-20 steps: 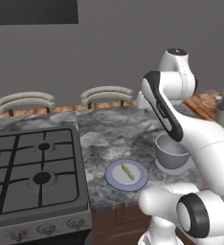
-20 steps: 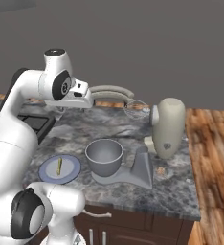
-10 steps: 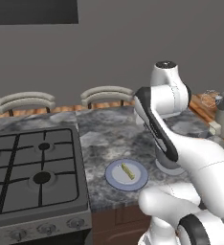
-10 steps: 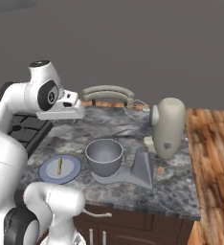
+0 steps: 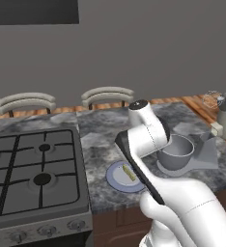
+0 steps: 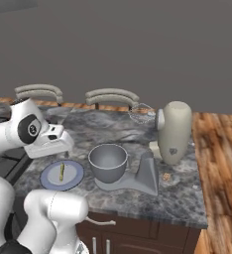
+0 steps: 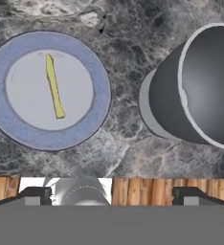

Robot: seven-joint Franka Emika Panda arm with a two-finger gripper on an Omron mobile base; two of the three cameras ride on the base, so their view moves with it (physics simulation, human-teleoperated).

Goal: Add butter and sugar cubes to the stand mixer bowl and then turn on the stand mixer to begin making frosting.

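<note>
One arm lowered over the table, tool [image 7: 109, 194] spread wide, empty.
Within the last second the hand swung down from high to hover above the blue-rimmed plate [image 7: 97, 81]; likely a butter pick next. Thin yellow butter [image 7: 53, 85] lay on the plate; beyond, the smooth grey stand mixer bowl [image 7: 202, 86] sat empty, cream stand mixer [image 6: 174, 131] behind.

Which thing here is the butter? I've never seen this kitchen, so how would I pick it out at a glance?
Start at the dark marbled counter to the right of the stove. On it, just left of the deep grey stand mixer bowl, lies a flat blue-rimmed plate. The butter is the thin yellow stick lying alone on that plate, the only yellow thing there.
</note>
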